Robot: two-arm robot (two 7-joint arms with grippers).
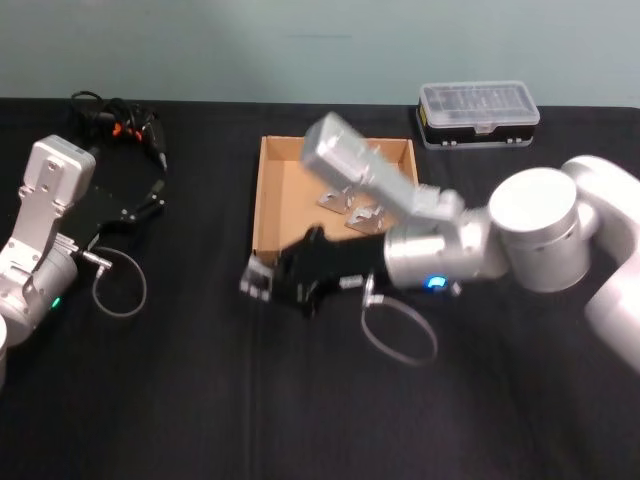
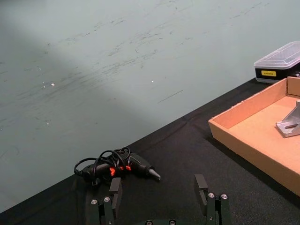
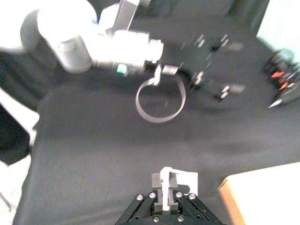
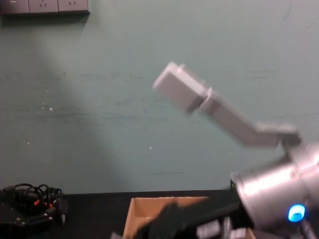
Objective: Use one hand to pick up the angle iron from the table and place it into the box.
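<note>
Holding an angle iron [image 3: 174, 180] clenched in its tips, the right pincer [image 1: 262, 281] sits low over the desk [image 1: 200, 400], just left of the box's [image 1: 268, 190] near-left corner. In the right wrist view the small L-shaped piece sits between the fingers [image 3: 164, 199], w/ the tan box edge at the frame's corner. Whether the iron is clear of the desk or resting on it is hard to tell from here; prob. just lifted.

Two more irons [image 1: 352, 208] lie inside the box toward its right side; one of them shows in the left wrist view [image 2: 291, 123].

The left pincer [image 2: 159, 197] is parked at the far left of the desk, fingers apart and gripping nothing, near a black tool w/ coiled cord [image 2: 117, 168]. A black case w/ clear lid [image 1: 478, 112] sits far right of the box.

Step in hand, as I judge it: grasp made, carry to the box about to follow. Next move calls for raising the iron above the low wall, moving right and farther in over the box floor, keeping off the two irons already there, then lowering and letting go.
</note>
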